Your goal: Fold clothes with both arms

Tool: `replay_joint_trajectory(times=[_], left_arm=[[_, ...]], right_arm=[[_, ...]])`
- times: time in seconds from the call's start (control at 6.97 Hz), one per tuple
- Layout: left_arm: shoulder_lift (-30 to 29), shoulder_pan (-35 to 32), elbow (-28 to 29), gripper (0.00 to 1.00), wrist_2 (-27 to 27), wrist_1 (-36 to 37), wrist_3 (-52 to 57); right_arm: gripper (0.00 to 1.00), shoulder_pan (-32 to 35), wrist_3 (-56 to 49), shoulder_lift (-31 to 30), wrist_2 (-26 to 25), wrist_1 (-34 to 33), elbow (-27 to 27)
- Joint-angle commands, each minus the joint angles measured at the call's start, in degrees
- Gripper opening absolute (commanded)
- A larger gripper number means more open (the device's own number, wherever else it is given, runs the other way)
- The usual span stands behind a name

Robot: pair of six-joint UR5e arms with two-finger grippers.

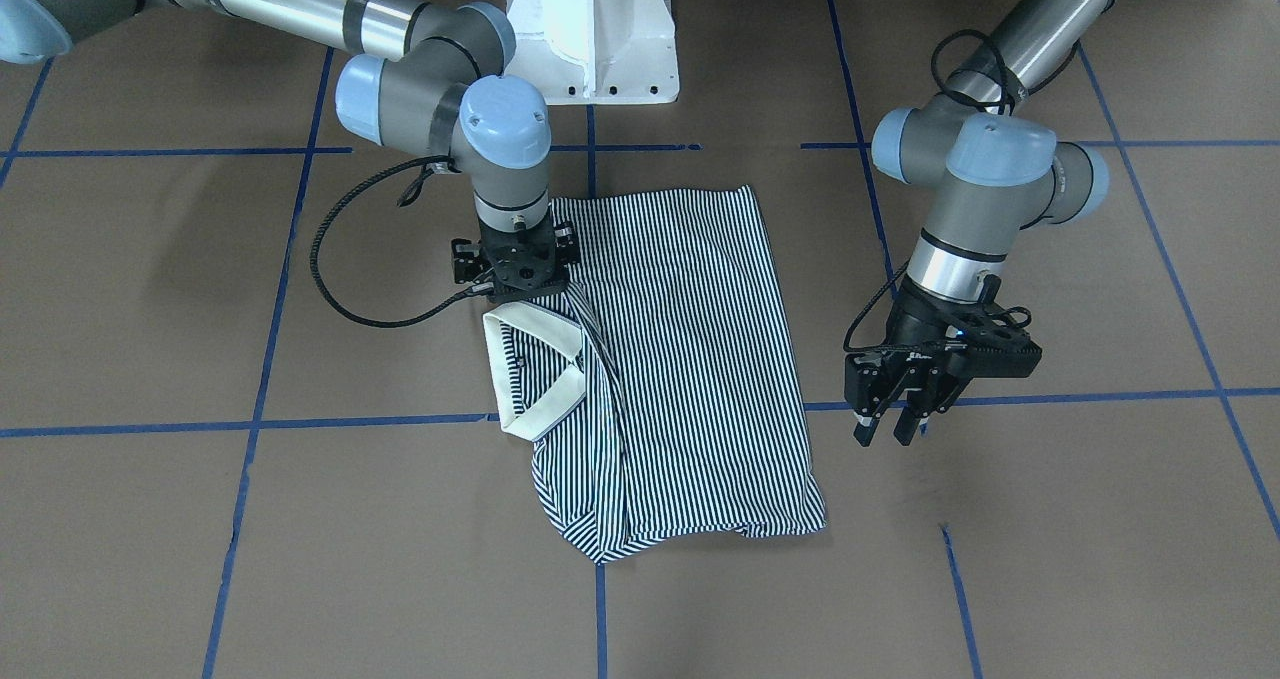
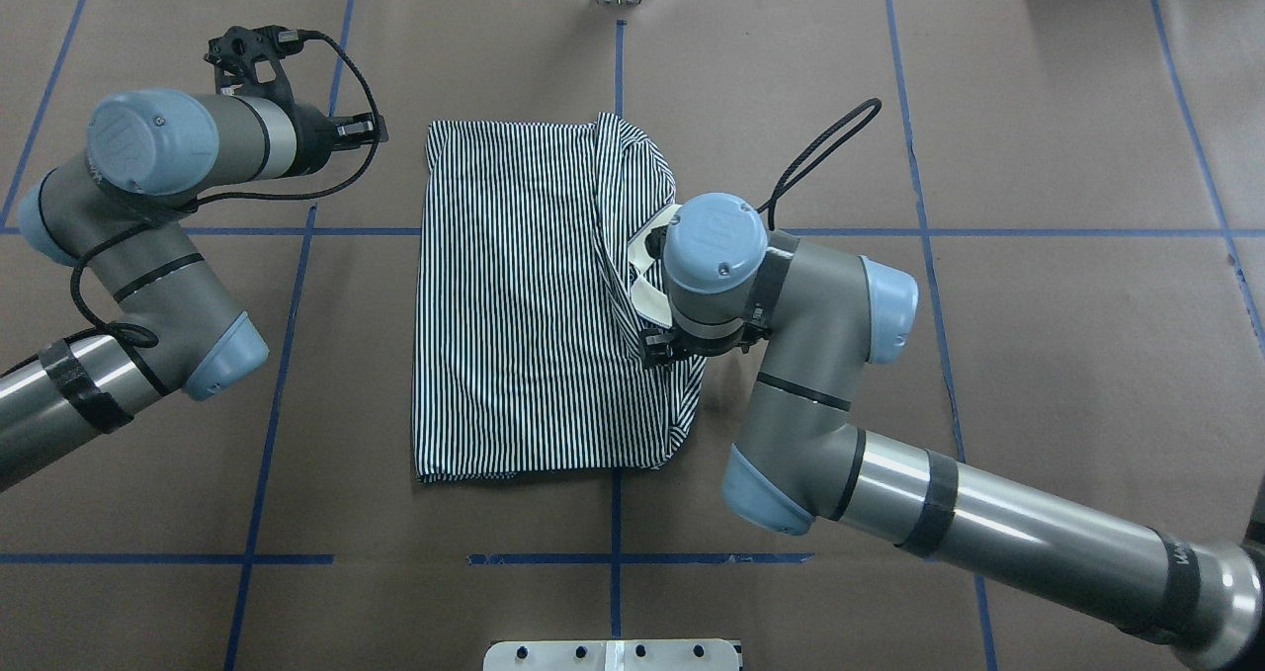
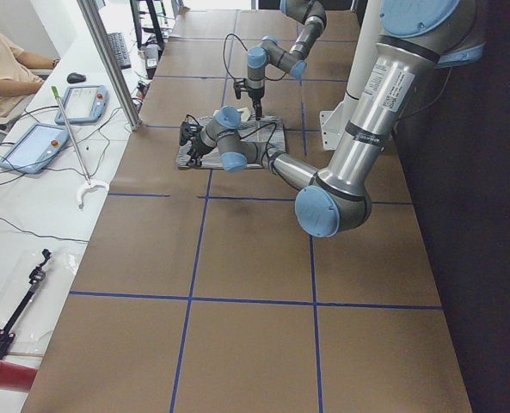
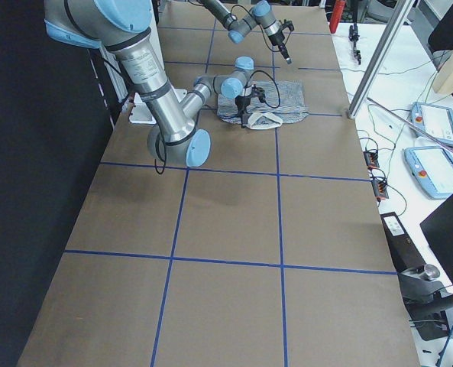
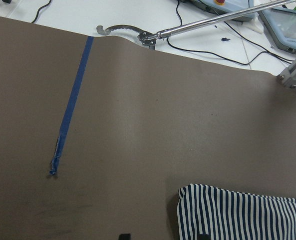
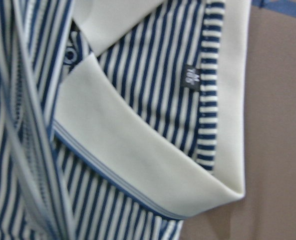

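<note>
The navy-and-white striped polo shirt (image 1: 700, 359) lies on the brown table, with one side folded over along its length. It also shows in the overhead view (image 2: 514, 305). Its cream collar (image 1: 545, 399) lies at the edge beside my right gripper and fills the right wrist view (image 6: 138, 150). My right gripper (image 1: 522, 287) is down on the shirt by the collar. Its fingers are hidden, but a raised fold of cloth runs up into it, and it is open. My left gripper (image 1: 886, 437) is open and empty, hovering off the shirt's far corner (image 5: 237, 215).
The white pedestal base (image 1: 592, 39) stands behind the shirt. Blue tape lines (image 1: 350, 424) grid the brown table. In the side views, the operators' white bench holds tablets (image 3: 44, 142), cables and a metal post (image 4: 379, 53) beyond the far edge.
</note>
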Motion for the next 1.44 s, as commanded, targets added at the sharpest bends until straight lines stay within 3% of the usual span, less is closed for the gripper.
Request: replay_joint_trajectory(times=[0.0,0.29,0.57,1.0,1.29], left_arm=[[0.03,0.0,-0.12,0.54,0.0,0.07,0.0],[0.03,-0.09,-0.47,0.54,0.0,0.07,0.08],[0.99,-0.18,-1.7,0.54,-0.18,0.07,0.08],[1.43,-0.09,-1.88,0.54,-0.18,0.07,0.08],[1.61,-0.09,-1.88,0.54,-0.18,0.07,0.0]], right_arm=[[1.0,2.15,-3.98,-5.32,1.03,-2.62,6.48],[1.0,2.78,-3.82,0.26,1.74,-5.37,4.86],[1.0,2.78,-0.15,10.53,1.66,-4.94,-4.86],[1.0,1.9,4.88,17.85,1.48,-0.3,-16.82],[1.0,1.81,4.54,17.7,1.3,0.25,-19.14]])
